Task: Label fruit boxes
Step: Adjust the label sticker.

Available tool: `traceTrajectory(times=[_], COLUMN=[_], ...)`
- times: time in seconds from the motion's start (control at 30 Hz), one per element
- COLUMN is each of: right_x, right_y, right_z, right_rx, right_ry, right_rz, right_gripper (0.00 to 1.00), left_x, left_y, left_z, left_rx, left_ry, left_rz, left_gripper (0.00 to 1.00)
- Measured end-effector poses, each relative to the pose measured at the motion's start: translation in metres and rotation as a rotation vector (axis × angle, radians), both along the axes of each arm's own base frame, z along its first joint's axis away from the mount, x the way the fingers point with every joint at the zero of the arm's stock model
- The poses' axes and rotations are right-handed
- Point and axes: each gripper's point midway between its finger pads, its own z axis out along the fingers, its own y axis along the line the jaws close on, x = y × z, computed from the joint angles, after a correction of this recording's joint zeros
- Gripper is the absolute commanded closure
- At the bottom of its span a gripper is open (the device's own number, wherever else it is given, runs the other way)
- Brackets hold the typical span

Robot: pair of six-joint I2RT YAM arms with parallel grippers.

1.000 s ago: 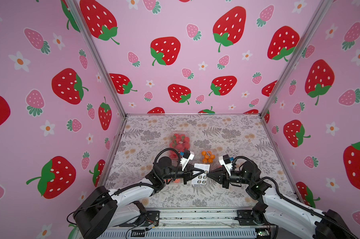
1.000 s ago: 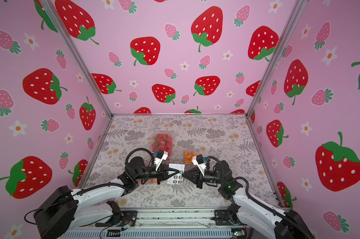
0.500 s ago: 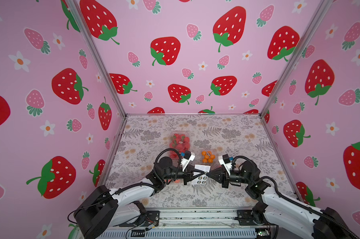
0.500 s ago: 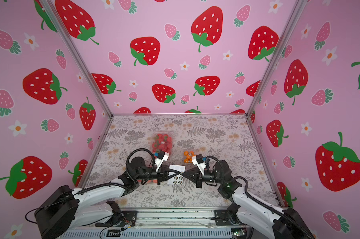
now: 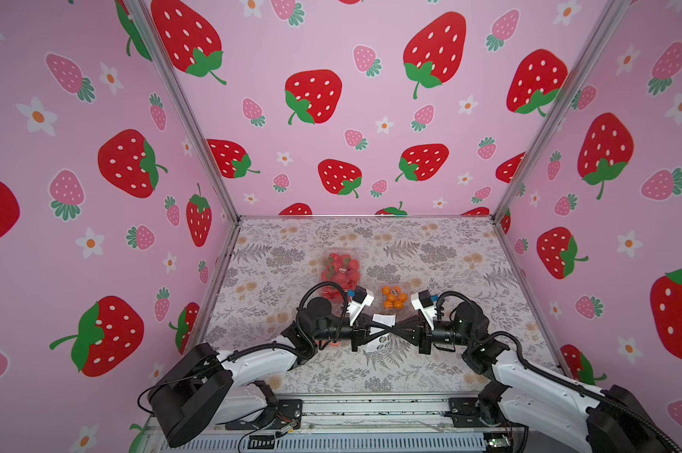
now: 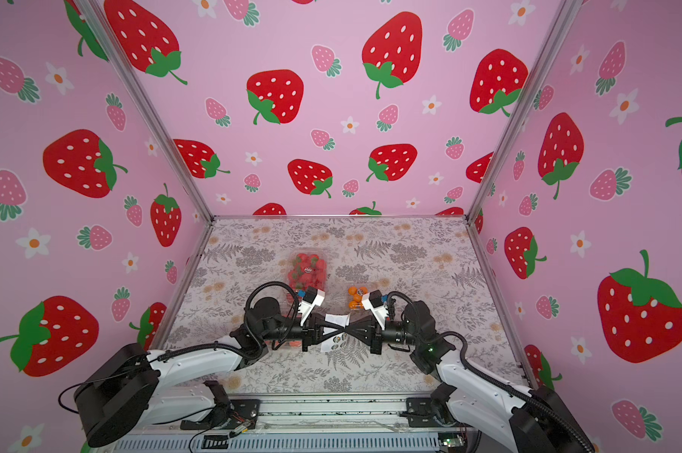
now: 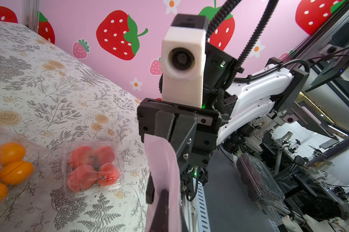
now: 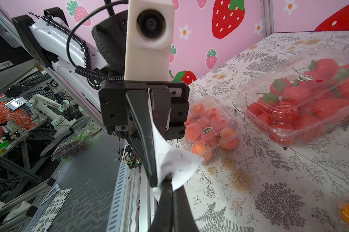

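Both grippers meet tip to tip over the table's front middle, in both top views. My left gripper [image 5: 387, 336] [image 7: 163, 195] is shut on the white sticker sheet [image 5: 382, 319] [image 7: 163, 160], held off the table. My right gripper [image 5: 393, 334] [image 8: 168, 180] is shut on the same sheet [image 8: 175, 160] from the opposite side. The strawberry box [image 5: 340, 268] [image 8: 302, 104] lies behind the left arm and bears a round sticker. The small orange box [image 5: 394, 298] [image 7: 7, 166] lies between the wrists. A large peach-pink box [image 8: 209, 128], stickered, lies under the left arm. The small peach-pink box [image 7: 93, 166] lies near the right arm.
Pink strawberry-print walls close in the floral table [image 5: 429, 251] on three sides. A metal rail [image 5: 371, 408] runs along the front edge. Spare sticker sheets [image 8: 53, 202] lie on the bench below, outside the table.
My right gripper has moved in a little toward the left one and closed on the sheet. The left gripper has stayed shut on the sheet, almost still.
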Motion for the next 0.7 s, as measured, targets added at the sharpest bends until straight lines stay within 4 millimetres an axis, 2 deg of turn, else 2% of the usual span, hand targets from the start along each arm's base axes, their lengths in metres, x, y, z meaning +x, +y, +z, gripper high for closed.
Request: traceTrajectory(times=[0.7], right_x=[-0.008], right_y=[-0.006], right_z=[0.016], right_rx=[0.048], right_ry=[-0.050], right_rz=[0.002], right_gripper=[1.00], left_x=[0.003], left_y=[0.005], left_z=[0.014], left_rx=[-0.031], left_ry=[-0.023], left_rz=[0.012], left_gripper=[1.00])
